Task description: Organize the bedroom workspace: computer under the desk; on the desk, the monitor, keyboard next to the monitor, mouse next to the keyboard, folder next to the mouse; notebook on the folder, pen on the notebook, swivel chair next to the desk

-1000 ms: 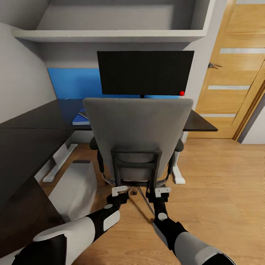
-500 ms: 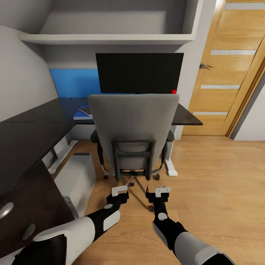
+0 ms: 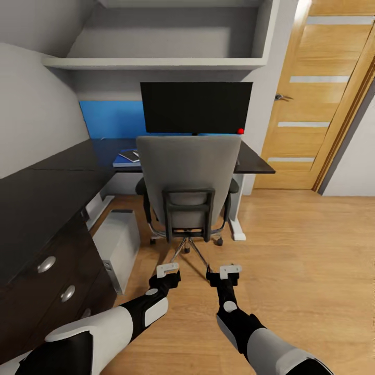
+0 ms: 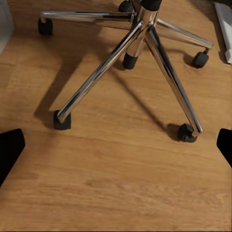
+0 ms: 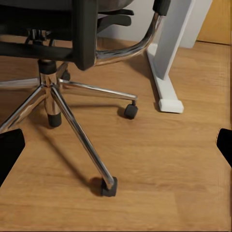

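Swivel chair (image 3: 188, 177) before desk (image 3: 73, 166), blank black monitor (image 3: 196, 107)

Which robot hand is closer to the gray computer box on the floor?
Left. The left gripper hangs just beside the computer under the desk; the right gripper sits farther off, past the chair's base.

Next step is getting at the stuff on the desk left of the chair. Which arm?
Left, probably. The blue notebook stack lies on the desk left of the swivel chair, on the left tool's side. The right tool would have to cross the chair. Both tools are open, low, and apart from the chair.
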`<state>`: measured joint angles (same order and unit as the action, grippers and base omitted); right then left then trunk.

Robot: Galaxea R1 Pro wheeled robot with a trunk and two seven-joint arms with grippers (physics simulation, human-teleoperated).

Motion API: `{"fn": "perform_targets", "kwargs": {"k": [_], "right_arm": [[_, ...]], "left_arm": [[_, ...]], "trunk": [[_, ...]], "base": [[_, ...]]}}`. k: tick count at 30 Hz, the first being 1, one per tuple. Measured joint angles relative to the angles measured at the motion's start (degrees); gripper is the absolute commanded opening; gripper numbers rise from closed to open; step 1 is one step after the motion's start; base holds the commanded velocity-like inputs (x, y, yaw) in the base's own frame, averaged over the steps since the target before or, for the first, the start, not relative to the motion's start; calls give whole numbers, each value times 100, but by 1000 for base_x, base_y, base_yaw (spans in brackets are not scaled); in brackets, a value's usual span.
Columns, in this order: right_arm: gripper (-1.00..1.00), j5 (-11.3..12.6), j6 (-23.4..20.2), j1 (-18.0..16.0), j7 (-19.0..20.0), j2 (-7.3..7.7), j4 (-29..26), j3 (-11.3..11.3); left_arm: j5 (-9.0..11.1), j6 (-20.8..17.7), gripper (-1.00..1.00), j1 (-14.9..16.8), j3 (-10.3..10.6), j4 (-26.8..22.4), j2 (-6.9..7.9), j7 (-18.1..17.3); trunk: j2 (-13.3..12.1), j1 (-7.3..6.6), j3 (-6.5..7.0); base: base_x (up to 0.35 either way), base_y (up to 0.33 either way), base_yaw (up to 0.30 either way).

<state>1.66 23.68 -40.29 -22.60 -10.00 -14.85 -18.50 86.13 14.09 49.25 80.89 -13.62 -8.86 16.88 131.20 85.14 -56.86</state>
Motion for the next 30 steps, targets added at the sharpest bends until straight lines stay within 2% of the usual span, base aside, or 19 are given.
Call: {"fn": "perform_targets", "kwargs": {"k": [4,14,21,24,25,30], "right_arm": [[100,6,5,-1,2,48,5,5],[100,49,66,0,33,366,53,6],[100,56,285,3,34,435,455,2],[100,58,492,8,34,429,958,-4],[100,63,750,55,28,426,1335,17],[100,48,917,369,26,429,1526,-3]], "left_arm": [[2,-12,100,0,-5,0,35,13],[36,-9,100,0,-20,5,74,52],[67,-16,100,-35,-11,10,253,53],[74,-23,100,-233,-5,10,381,54],[83,-21,100,-495,-11,16,476,54],[77,-25,100,-825,-3,39,615,49]], "trunk": [[-160,-89,72],[-561,-311,252],[-842,-465,377],[-962,-531,431],[-1003,-552,447],[-1203,-662,538]], "base": [[-216,0,0],[-32,0,0],[-3,0,0],[0,0,0],[0,0,0],[0,0,0]]}}
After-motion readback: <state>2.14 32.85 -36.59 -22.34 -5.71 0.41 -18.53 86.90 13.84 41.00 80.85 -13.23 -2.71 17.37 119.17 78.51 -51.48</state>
